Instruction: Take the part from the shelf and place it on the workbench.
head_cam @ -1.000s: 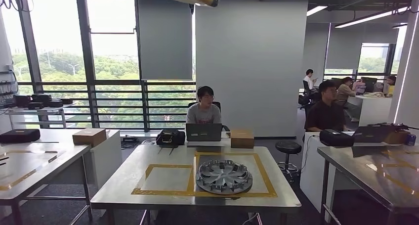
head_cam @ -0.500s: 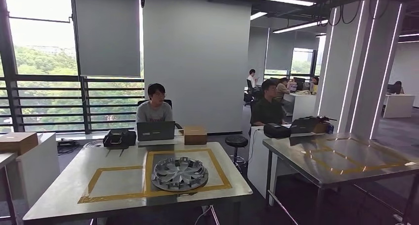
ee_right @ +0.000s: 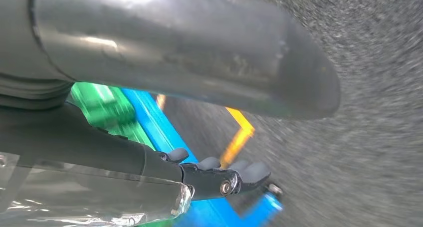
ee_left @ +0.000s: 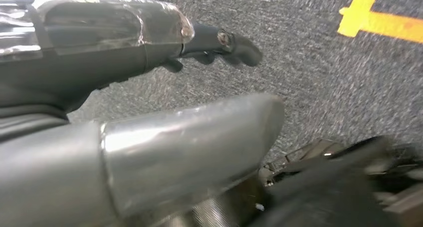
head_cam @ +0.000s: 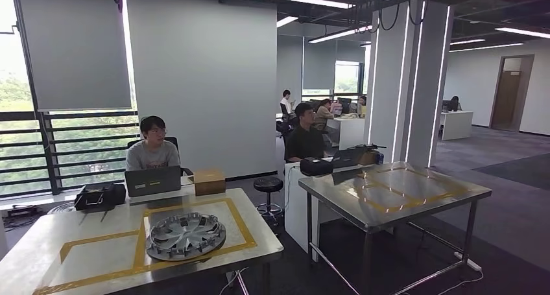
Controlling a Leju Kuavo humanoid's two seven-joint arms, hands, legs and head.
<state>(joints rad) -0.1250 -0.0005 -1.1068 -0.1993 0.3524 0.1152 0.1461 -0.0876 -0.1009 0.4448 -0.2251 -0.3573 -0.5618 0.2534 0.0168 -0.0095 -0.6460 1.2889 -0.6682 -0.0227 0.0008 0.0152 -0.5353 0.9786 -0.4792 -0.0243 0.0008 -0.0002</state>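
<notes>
Grey left hand (ee_left: 149,107) and right hand (ee_right: 189,152) hold nothing, fingers apart; turn slowly to find the shelf.

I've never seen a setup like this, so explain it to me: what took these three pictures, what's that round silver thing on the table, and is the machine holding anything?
A walking humanoid robot took them. One camera sits high on its body, looking across an office. The round silver thing is a wheel cover, lying inside yellow tape on the near steel table; a second taped table stands to the right. People work at laptops behind. The other two cameras sit at its wrists, aimed at the carpet. Its left hand and right hand hang with fingers apart, holding nothing.
</notes>
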